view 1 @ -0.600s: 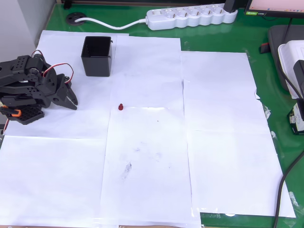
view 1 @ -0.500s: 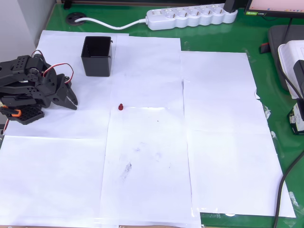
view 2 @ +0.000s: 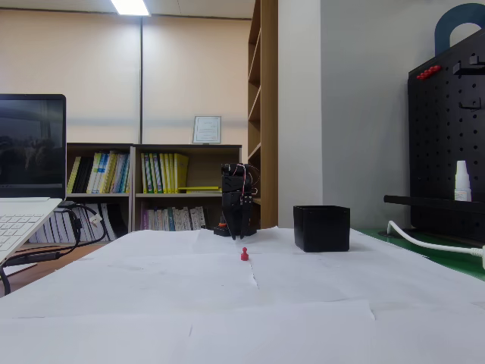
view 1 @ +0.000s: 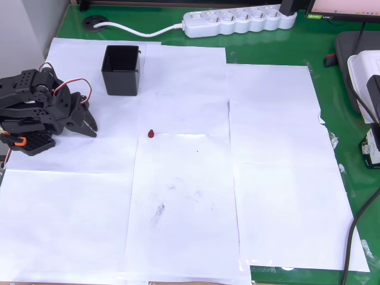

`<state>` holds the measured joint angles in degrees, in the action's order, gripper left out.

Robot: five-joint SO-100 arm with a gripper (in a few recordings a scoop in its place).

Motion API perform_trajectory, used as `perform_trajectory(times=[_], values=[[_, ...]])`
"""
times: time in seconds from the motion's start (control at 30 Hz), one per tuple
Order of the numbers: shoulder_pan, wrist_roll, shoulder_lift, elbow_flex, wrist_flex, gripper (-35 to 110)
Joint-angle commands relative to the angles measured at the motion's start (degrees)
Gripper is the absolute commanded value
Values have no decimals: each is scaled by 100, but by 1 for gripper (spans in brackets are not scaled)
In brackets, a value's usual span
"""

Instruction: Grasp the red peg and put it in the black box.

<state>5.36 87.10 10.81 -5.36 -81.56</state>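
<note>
The red peg (view 1: 151, 133) (view 2: 244, 254) stands alone on the white paper near the middle left of the overhead view. The black box (view 1: 121, 69) (view 2: 321, 227) sits open-topped up and to the left of it, a short way apart. My black arm is folded at the left edge, and its gripper (view 1: 90, 126) (view 2: 239, 230) points down toward the paper with its fingers together and nothing between them, well left of the peg and below the box.
White paper sheets (view 1: 267, 178) cover a green table (view 1: 332, 83). A white power strip (view 1: 240, 20) and its cable lie along the far edge. Dark and white equipment (view 1: 362, 71) crowds the right edge. A laptop (view 2: 26, 197) stands at the left of the fixed view.
</note>
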Motion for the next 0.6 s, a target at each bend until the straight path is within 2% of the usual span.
perform_trajectory(times=[0.0, 0.1, 0.23, 0.37, 0.57], values=[[97, -158, 105, -44, -413, 0], [229, -79, -510, -53, 316, 0], [563, 431, -2540, -53, 2566, 0], [721, 905, -3894, -97, 4377, 0], [835, 1178, -5256, -123, 6214, 0]])
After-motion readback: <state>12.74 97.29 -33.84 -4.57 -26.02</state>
